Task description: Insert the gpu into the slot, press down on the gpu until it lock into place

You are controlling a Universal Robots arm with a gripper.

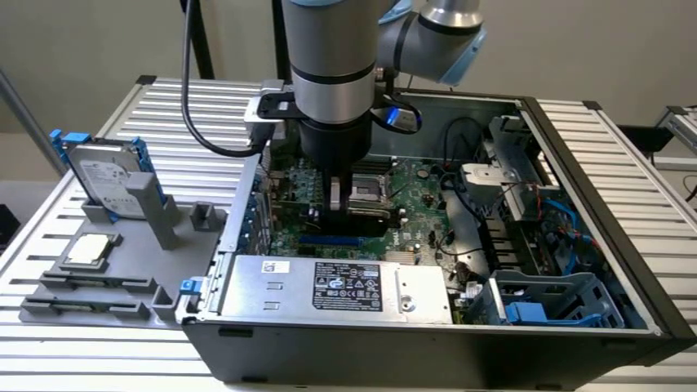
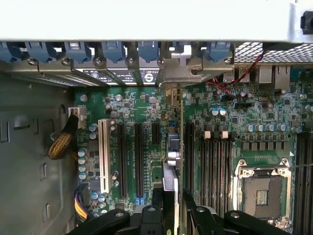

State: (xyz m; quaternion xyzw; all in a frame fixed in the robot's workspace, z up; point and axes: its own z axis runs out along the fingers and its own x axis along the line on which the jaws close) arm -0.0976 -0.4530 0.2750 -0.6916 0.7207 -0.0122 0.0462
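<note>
Down inside the open case (image 1: 436, 355), jaws clamp the gpu (image 2: 172, 152) upright.

Soft, even light falls from above in the exterior view. The ribbed bench (image 1: 621, 147) looks pale, almost washed out toward the exterior view's left. Inside the computer case (image 1: 436, 351) it is dimmer. The arm (image 1: 332, 65) shadows the motherboard (image 1: 419, 184) beneath it, where the end effector (image 1: 351, 204), clamped on the gpu (image 1: 368, 219), reads as a dark mass. In the wrist view the case rim (image 2: 146, 19) is blown out to plain white, the CPU socket frame (image 2: 244, 171) glints, and the side wall (image 2: 29, 147) lies in grey shade.
</note>
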